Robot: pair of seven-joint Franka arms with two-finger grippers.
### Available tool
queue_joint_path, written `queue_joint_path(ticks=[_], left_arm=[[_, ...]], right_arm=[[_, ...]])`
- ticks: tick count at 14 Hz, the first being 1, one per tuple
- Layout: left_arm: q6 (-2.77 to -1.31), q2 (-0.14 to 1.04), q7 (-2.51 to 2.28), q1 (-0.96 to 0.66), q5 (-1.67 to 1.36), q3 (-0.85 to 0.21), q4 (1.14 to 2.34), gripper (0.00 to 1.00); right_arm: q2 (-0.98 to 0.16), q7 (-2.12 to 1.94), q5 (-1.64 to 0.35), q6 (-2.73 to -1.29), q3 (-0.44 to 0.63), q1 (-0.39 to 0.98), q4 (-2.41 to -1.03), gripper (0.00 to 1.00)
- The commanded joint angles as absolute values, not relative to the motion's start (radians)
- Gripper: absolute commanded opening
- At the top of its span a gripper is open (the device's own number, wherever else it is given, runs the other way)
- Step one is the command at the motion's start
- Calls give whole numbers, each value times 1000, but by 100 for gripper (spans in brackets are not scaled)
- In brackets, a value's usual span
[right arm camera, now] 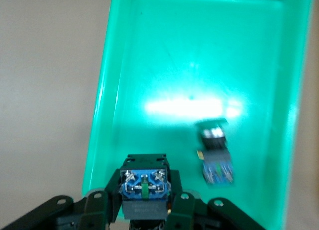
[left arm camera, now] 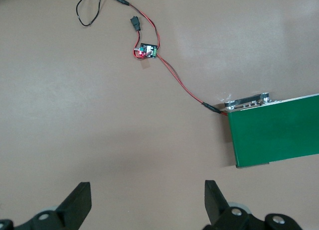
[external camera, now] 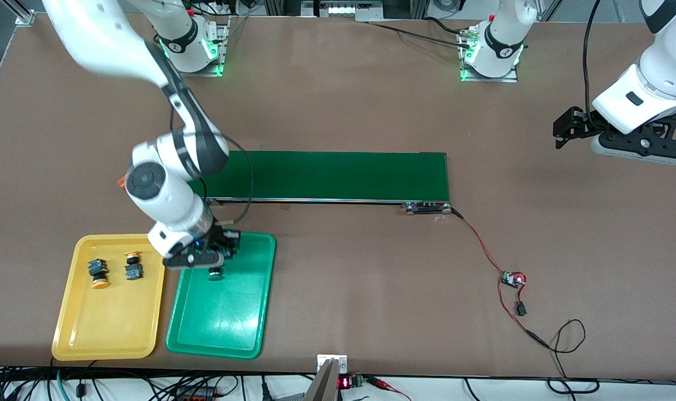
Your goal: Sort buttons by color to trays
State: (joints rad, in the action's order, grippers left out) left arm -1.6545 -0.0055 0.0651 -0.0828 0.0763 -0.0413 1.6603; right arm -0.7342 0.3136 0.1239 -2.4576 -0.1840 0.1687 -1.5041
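Observation:
My right gripper hangs low over the green tray, at the tray's end nearest the conveyor. It is shut on a button with a blue and black body, terminals up. A second button lies on its side in the same tray beside it. A green cap shows at the fingertips; I cannot tell which of the two buttons it belongs to. In the yellow tray lie two yellow-capped buttons. My left gripper waits open and empty above bare table.
A long dark-green conveyor belt lies across the middle of the table. From its end toward the left arm, red and black wires run to a small circuit board and loop toward the table's near edge.

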Motion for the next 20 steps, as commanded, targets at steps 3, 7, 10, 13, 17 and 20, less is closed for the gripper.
queue_joint_path(ticks=[3, 7, 10, 13, 17, 20], left_arm=[[-1631, 5, 83, -83, 83, -41, 1631, 100], [-1629, 6, 83, -83, 81, -41, 1631, 100], [-1629, 5, 83, -81, 83, -41, 1631, 100], [-1629, 6, 83, -81, 81, -41, 1631, 100], [-1629, 5, 83, -80, 81, -41, 1631, 100], [-1629, 5, 83, -80, 81, -41, 1631, 100]], right_arm=[[-856, 307, 195, -2571, -170, 179, -1436, 10], [-879, 310, 199, -2617, -147, 183, -1447, 100], [-864, 304, 190, -2628, -143, 189, -1447, 100], [-740, 299, 186, -2478, -144, 167, -1486, 100], [-550, 285, 184, -2184, -144, 118, -1512, 100], [-384, 184, 178, -1953, -144, 62, -1528, 100]])
